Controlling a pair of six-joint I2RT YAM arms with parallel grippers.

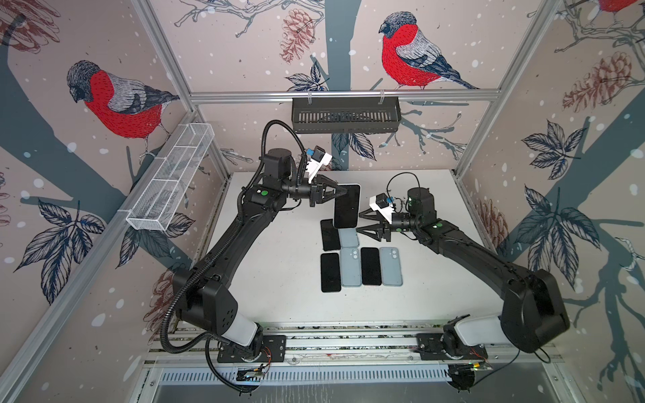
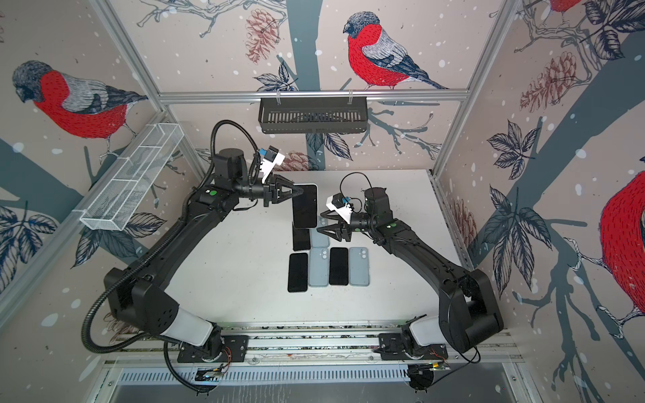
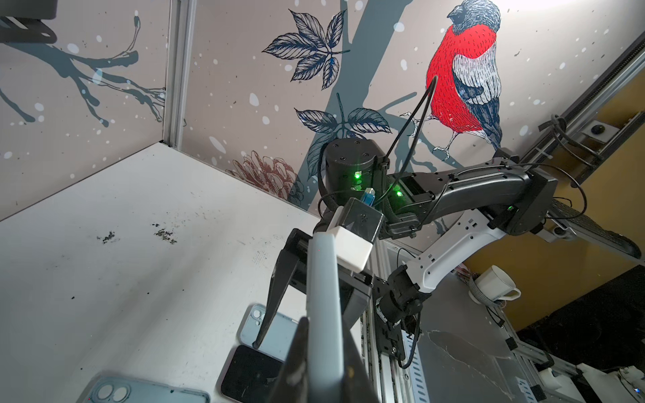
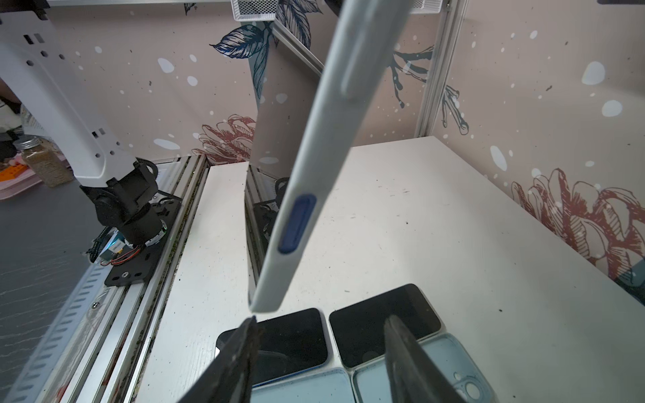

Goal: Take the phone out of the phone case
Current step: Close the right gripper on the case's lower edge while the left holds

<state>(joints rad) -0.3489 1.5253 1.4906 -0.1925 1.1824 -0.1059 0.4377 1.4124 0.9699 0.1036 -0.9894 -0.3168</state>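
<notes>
Where the left jaws close tightly on one long side of the phone case [image 4: 331, 139], near its upper end, they hold it clear of the bench [image 1: 286, 272]; the phone [image 1: 346, 206] sits inside the case with its dark screen facing the front edge, above the middle of the bench and somewhat toward the rear edge; the case rim is pale grey-blue and carries a dark blue side button [image 4: 296, 223]; the right jaws stand partly apart at the lower right corner of the case and grip nothing; one fingertip [image 4: 249, 324] lies just under that corner, and whether it touches cannot be told; beneath the raised phone a black phone [image 1: 330, 234] and a blue case [image 1: 349, 239] lie side by side on the bench, partly hidden by it; nearer the front edge a row runs from left to right: second black phone [image 1: 330, 272], second blue case [image 1: 350, 267], third black phone [image 1: 370, 266], third blue case [image 1: 391, 266], each just beside its neighbour; both cases in the row lie with their camera openings upward; a white wire basket [image 1: 167, 181] hangs on the left wall; a black slotted basket [image 1: 345, 115] hangs from the rear rail.
</notes>
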